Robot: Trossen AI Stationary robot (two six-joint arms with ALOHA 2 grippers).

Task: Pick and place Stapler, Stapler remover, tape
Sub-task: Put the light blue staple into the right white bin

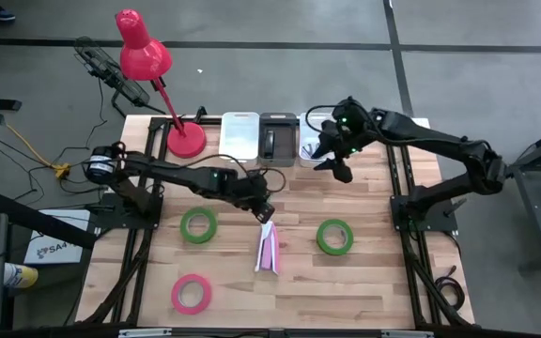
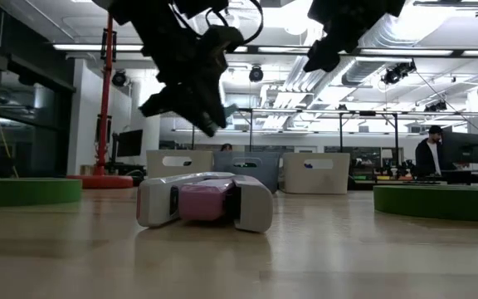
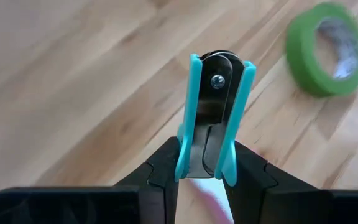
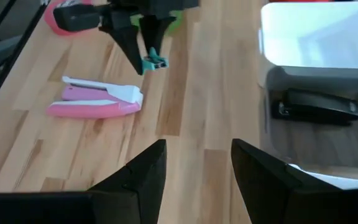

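Observation:
My left gripper (image 1: 263, 210) hangs over the middle of the table, shut on a teal and metal stapler remover (image 3: 215, 118). Just near of it a pink and white stapler (image 1: 268, 247) lies flat on the wood. Two green tape rolls (image 1: 198, 225) (image 1: 334, 237) lie flat on either side of the stapler, and a pink tape roll (image 1: 192, 293) lies near the front left. My right gripper (image 4: 197, 171) hovers open and empty near the bins at the far edge. My left gripper pinches the stapler remover by its two teal sides (image 3: 181, 149) between its two fingers (image 3: 160, 174). The riveted hinge end (image 3: 217, 79) sticks out past the fingertips. The fingers slant down from the table's left. The remover is lifted clear of the table.
Three bins stand in a row at the far edge: a white one (image 1: 240, 134), a grey one (image 1: 278, 136) holding a black stapler (image 4: 316, 109), and another white one (image 1: 314, 141). A red desk lamp (image 1: 148, 66) stands at the far left.

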